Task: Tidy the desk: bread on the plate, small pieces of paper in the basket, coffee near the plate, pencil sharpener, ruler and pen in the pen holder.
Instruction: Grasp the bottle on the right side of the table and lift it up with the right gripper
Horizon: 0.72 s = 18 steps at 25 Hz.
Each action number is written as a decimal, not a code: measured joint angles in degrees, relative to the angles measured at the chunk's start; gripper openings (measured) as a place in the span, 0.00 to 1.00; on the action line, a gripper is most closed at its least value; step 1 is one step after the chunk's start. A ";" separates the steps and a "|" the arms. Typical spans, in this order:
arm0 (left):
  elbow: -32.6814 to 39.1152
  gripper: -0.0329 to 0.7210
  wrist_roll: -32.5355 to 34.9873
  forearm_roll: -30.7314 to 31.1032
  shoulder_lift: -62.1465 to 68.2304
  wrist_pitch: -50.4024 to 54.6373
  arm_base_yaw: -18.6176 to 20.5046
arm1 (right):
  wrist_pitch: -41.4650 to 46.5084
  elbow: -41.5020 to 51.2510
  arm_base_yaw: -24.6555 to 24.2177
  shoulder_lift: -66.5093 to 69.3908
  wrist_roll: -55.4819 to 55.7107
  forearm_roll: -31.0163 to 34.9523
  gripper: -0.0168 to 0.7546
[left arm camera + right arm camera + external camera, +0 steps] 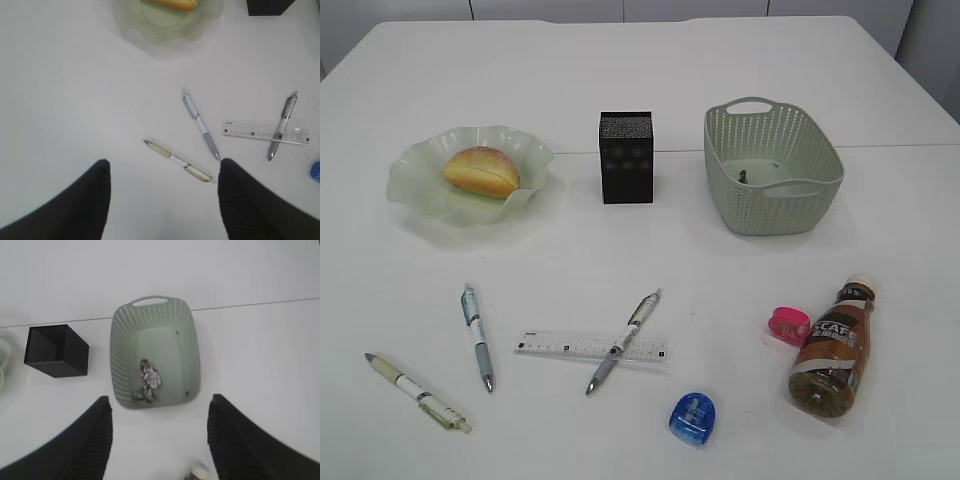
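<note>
Bread (481,171), golden with a side slit, lies in the ruffled green plate (420,160) left of the black pen holder (626,157). Only the right wrist view shows crumpled paper bits (148,379) in the basket (122,340), right of the holder; from outside they read as a dark speck, perhaps paper. Both the left gripper (164,200) and right gripper (159,440) gape wide, holding nothing. The coffee (833,350) cap is cut off there.
</note>
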 joint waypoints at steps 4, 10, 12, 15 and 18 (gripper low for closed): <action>0.00 0.69 0.00 -0.24 0.00 0.00 0.00 | 0.11 11.53 0.00 -10.41 1.96 0.00 0.64; 0.00 0.69 0.00 -1.40 0.00 0.00 0.00 | 0.11 29.56 0.00 -25.48 4.30 0.98 0.64; 0.00 0.69 0.00 -1.40 0.00 0.00 0.00 | 0.11 36.04 0.00 -29.53 5.76 0.98 0.64; 0.00 0.69 0.00 -1.71 0.00 0.00 0.00 | 0.18 44.84 0.00 -33.79 8.59 0.98 0.64; 0.00 0.69 0.25 -2.21 0.00 0.00 0.00 | 0.18 52.59 0.00 -34.90 12.16 0.77 0.64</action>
